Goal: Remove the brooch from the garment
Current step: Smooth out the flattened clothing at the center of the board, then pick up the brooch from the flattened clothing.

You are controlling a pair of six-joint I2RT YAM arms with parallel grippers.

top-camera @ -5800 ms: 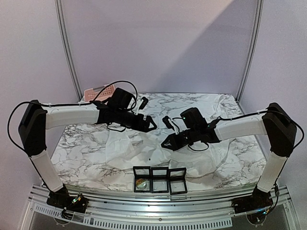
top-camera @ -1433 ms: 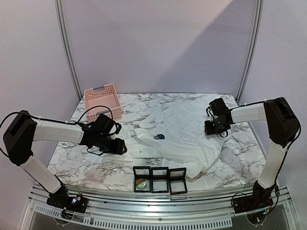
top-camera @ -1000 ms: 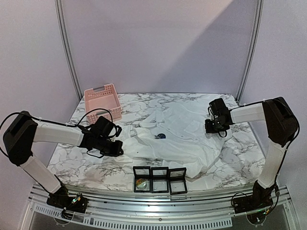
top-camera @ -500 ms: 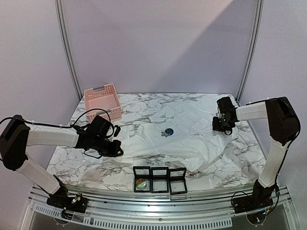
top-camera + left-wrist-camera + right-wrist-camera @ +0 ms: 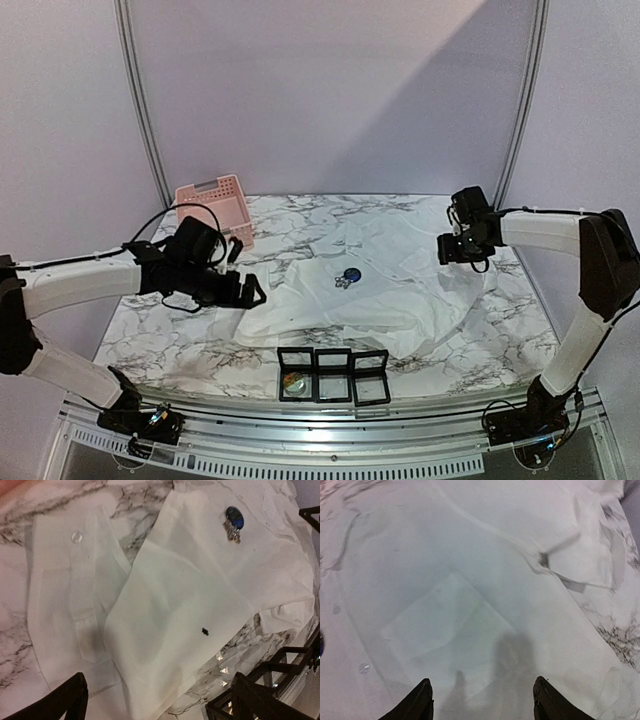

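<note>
Both have just let go: the left hand [image 5: 250, 291] gapes wide at nine o'clock, the right hand [image 5: 456, 250] stands open at three. The shirt [image 5: 400, 300] lies spread on the table [image 5: 180, 330], with the brooch [image 5: 349, 276] exposed mid-shirt and ready for unpinning.

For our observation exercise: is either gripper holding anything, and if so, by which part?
Nothing is held. The left gripper and the right gripper both stand open above the garment, gripping no part of it.

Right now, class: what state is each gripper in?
Left gripper: open, holding nothing.
Right gripper: open, holding nothing.
</note>
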